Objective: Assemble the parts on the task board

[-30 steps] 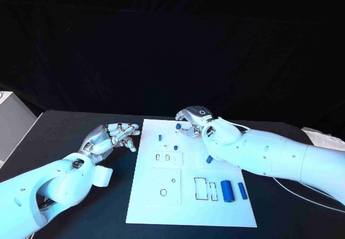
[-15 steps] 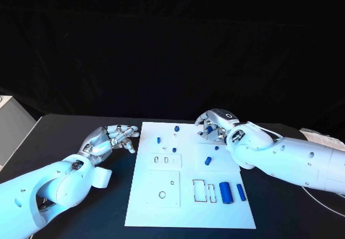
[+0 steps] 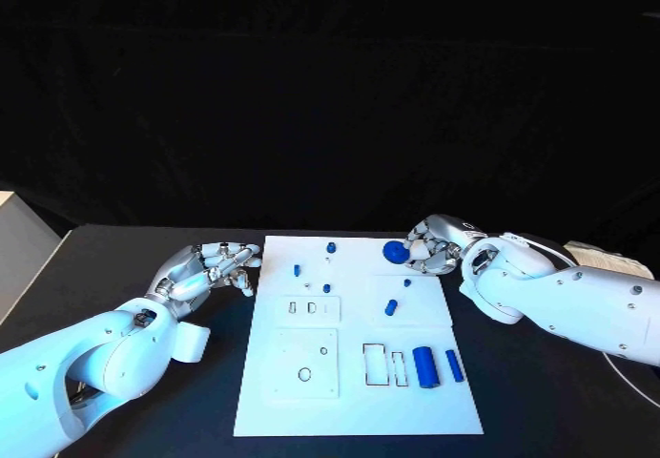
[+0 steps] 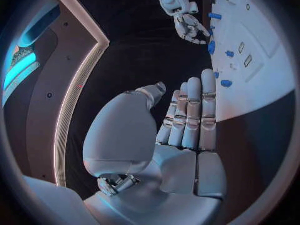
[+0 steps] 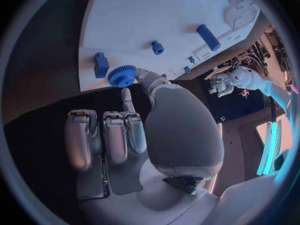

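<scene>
Off the board's left edge, left hand (image 3: pixel 209 270) held above the black table (image 3: pixel 124 258), fingers loosely together and apart from everything, grasping nothing; likely parked there to leave the board free for the other arm. Just beyond those fingertips, white task board (image 3: pixel 358 382) lying flat, with small blue pegs (image 3: pixel 330 247) standing near its far edge, empty outlined slots in the middle, and two blue cylinders (image 3: pixel 425 366) lying side by side toward the near right corner. At the board's far right corner, right hand (image 3: pixel 438 246) with thumb and fingertip beside a round blue gear (image 3: pixel 396 251), not holding it, the other fingers folded back; in the right wrist view the gear (image 5: pixel 122 76) sits at the fingertips, right at the board's edge, with a small blue block (image 5: pixel 100 64) just beside it. The gear lies on the board, probably for carrying to its seat. Hard to tell which seat awaits the gear; the fingertips partly covered by the gear itself.
</scene>
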Available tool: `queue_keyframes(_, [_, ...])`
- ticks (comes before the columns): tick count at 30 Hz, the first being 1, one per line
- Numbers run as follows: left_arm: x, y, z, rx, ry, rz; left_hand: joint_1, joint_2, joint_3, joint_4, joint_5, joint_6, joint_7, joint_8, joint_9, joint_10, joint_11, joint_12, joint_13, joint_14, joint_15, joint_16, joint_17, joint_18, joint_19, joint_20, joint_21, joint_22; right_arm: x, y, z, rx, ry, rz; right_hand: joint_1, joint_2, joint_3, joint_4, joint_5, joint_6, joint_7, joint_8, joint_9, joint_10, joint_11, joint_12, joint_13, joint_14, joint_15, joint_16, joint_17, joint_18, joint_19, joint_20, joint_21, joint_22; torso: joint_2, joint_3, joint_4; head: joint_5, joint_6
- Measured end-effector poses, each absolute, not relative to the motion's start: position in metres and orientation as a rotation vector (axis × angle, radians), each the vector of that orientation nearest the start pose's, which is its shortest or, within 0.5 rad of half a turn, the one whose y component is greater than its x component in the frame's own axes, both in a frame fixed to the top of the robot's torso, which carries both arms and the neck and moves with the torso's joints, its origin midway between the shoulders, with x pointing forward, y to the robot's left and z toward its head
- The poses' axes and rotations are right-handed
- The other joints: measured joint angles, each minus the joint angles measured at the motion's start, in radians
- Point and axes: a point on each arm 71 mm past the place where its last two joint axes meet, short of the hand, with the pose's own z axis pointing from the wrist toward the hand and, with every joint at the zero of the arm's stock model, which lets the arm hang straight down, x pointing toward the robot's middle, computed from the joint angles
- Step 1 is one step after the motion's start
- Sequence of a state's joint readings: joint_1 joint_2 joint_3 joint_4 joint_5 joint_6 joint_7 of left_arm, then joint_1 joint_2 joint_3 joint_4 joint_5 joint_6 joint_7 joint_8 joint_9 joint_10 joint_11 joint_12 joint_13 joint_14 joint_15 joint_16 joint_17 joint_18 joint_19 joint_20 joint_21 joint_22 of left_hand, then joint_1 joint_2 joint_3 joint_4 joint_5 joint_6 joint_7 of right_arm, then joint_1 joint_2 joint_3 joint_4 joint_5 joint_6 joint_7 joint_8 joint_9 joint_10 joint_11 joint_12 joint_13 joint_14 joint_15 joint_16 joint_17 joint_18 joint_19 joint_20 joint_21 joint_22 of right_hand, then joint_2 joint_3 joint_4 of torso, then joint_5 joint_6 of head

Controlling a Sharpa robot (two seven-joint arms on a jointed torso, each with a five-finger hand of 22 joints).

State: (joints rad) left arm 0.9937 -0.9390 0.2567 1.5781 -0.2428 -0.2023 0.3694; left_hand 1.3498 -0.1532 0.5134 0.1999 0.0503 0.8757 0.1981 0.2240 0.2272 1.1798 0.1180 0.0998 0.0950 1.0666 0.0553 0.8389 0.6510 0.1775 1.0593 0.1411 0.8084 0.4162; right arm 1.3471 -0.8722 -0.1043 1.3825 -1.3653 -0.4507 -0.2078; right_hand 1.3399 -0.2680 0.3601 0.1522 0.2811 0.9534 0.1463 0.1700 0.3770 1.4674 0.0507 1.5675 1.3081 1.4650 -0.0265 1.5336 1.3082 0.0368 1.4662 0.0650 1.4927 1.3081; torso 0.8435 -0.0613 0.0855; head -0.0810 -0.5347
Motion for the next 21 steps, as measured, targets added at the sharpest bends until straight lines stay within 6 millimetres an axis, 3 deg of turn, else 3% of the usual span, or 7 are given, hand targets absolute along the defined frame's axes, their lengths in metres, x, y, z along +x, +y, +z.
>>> queue_keyframes(6, [0.478, 0.241, -0.161, -0.949, 1.372, -1.619, 0.000, 0.000, 0.003, -0.003, 0.000, 0.000, 0.000, 0.000, 0.000, 0.000, 0.000, 0.000, 0.000, 0.002, -0.002, 0.005, 0.001, 0.000, 0.000, 0.000, 0.000, 0.002, 0.536, -0.274, -0.136, 0.110, 1.533, 0.394, 0.002, 0.002, -0.005, 0.005, 0.000, -0.013, 0.003, 0.000, 0.000, -0.003, 0.005, 0.000, 0.000, 0.002, 0.002, 0.002, 0.000, 0.000, 0.000, 0.007, 0.009, 0.000, 0.001, 0.0002, -0.0011, -0.003, -0.002])
queue_keyframes(10, [0.478, 0.241, -0.162, -0.949, 1.378, -1.620, 0.000, 0.000, 0.003, -0.003, 0.000, 0.000, 0.000, 0.000, 0.000, 0.000, 0.000, 0.000, 0.000, 0.002, -0.002, 0.005, 0.001, 0.000, 0.000, 0.000, 0.000, 0.002, 0.540, -0.274, -0.134, 0.125, 1.529, 0.384, 0.002, 0.002, -0.007, 0.007, 0.004, -0.019, 0.005, 0.000, 0.000, -0.001, 0.007, 0.000, 0.000, 0.003, 0.003, 0.004, 0.000, 0.000, 0.000, 0.007, 0.016, 0.000, 0.001, -0.0011, 0.0021, -0.007, -0.004])
queue_keyframes(12, [0.478, 0.241, -0.163, -0.949, 1.379, -1.618, 0.000, 0.000, 0.003, -0.003, 0.000, 0.000, 0.000, 0.000, 0.000, 0.000, 0.000, 0.000, 0.000, 0.002, -0.002, 0.005, 0.001, 0.000, 0.000, 0.000, 0.000, 0.002, 0.542, -0.273, -0.132, 0.130, 1.524, 0.382, 0.006, 0.006, -0.007, 0.007, 0.004, -0.019, 0.005, 0.000, -0.001, -0.001, 0.007, 0.000, 0.000, 0.003, 0.003, 0.004, 0.000, -0.015, 0.000, 0.007, 0.023, 0.000, 0.001, -0.0017, 0.0039, -0.008, -0.007])
queue_keyframes(21, [0.479, 0.242, -0.164, -0.950, 1.385, -1.613, 0.000, 0.000, 0.003, -0.003, 0.000, 0.000, 0.000, 0.000, 0.000, 0.000, 0.000, 0.000, 0.000, 0.002, -0.002, 0.005, 0.001, 0.000, 0.000, 0.000, 0.000, 0.002, 0.547, -0.273, -0.127, 0.145, 1.502, 0.376, 0.006, 0.006, -0.010, 0.010, 0.004, -0.019, 0.005, 0.000, -0.001, -0.001, 0.007, 0.000, 0.000, 0.000, 0.007, 0.004, 0.000, -0.015, 0.000, 0.007, 0.027, 0.000, 0.005, -0.0005, 0.0081, -0.009, -0.007])
